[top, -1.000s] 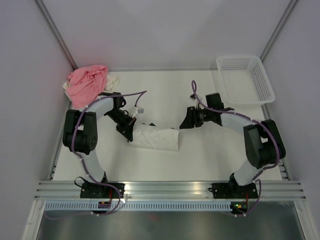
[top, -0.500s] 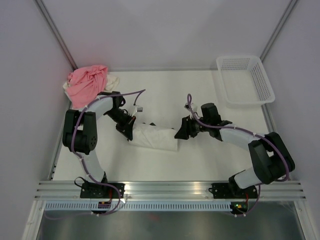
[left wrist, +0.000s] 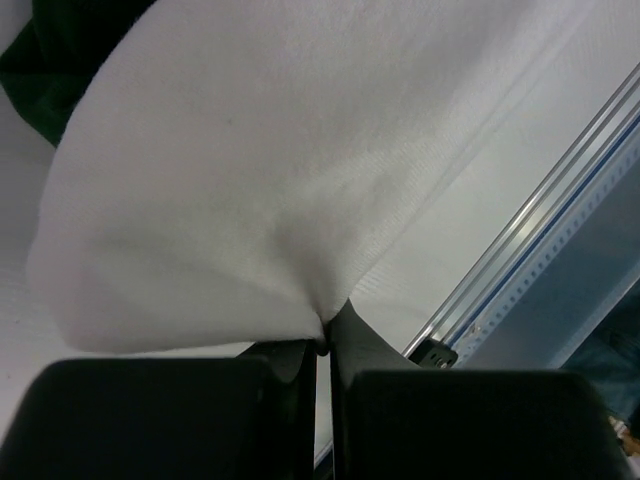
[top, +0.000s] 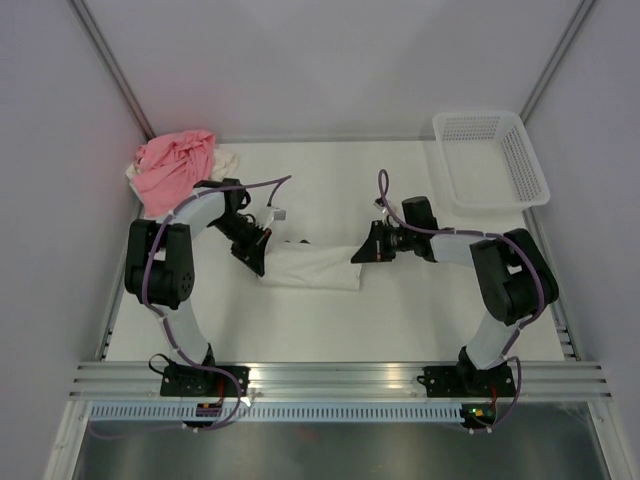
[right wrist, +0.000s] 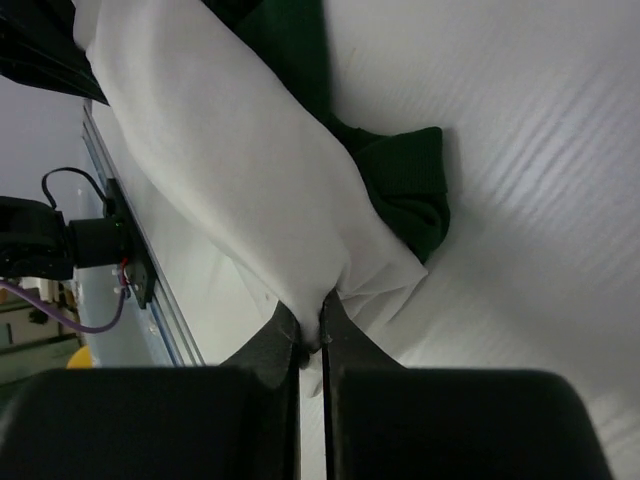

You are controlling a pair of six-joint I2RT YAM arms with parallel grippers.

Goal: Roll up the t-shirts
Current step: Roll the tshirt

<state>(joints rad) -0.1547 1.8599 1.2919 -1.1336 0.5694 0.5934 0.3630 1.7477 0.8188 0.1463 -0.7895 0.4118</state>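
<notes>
A folded white t-shirt [top: 312, 268] lies as a long band on the table between my two arms. My left gripper [top: 258, 264] is shut on its left end, the cloth pinched between the tips [left wrist: 325, 345]. At the band's right end my right gripper [top: 357, 256] is shut on a fold of the same white cloth [right wrist: 313, 340]. A dark green part of the white t-shirt [right wrist: 400, 180] shows from under it, and its edge [left wrist: 40, 80] also shows in the left wrist view. A pink t-shirt [top: 175, 165] sits bunched on a cream one [top: 228, 160] in the far left corner.
A white mesh basket [top: 478, 117] stands at the far right corner. Grey walls close in the left, back and right sides. An aluminium rail [top: 340, 378] runs along the near edge with both arm bases on it.
My right gripper moved left to the white t-shirt's right end and went from open to shut on it. The left gripper kept its hold in place.
</notes>
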